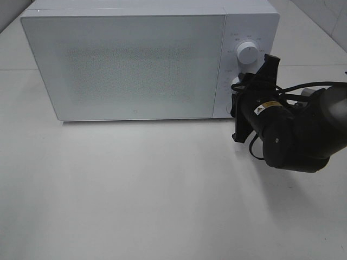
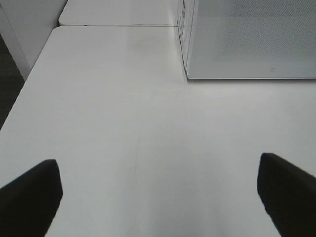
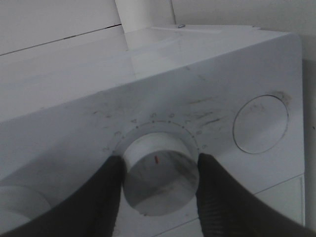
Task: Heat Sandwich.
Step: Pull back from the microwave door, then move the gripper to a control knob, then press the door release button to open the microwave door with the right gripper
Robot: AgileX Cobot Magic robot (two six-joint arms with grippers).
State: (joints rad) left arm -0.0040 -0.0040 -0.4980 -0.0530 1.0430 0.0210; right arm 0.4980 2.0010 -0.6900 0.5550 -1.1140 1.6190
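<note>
On the left, the left gripper (image 2: 158,200) hangs over the bare near-left part of the flat white table (image 1: 135,189). Its two black fingers (image 2: 29,197) are spread wide apart and released, with nothing between them. Ahead of it is the near left corner of the boxy white microwave oven (image 1: 130,32), which stands at the far side of the table.

The microwave's wide frosted door (image 1: 124,65) is closed and takes up most of the front. The sandwich shows in no view, so its place cannot be told.

Right of the door is the control panel. On it sits a round white upper dial (image 1: 248,53), ringed with small markings. Below that dial is the round white lower dial (image 3: 160,180), which carries a short red line (image 3: 155,159).

The right gripper (image 3: 160,168) grasps this lower dial. Its black fingers (image 3: 106,192) press against opposite sides of the dial's rim. A flat round white button (image 3: 260,123) lies on the panel just beside the dial.

At the far right, the bulky black right arm (image 1: 298,130) reaches in from the right edge. Its wrist points at the panel, and black cables loop over its top.
</note>
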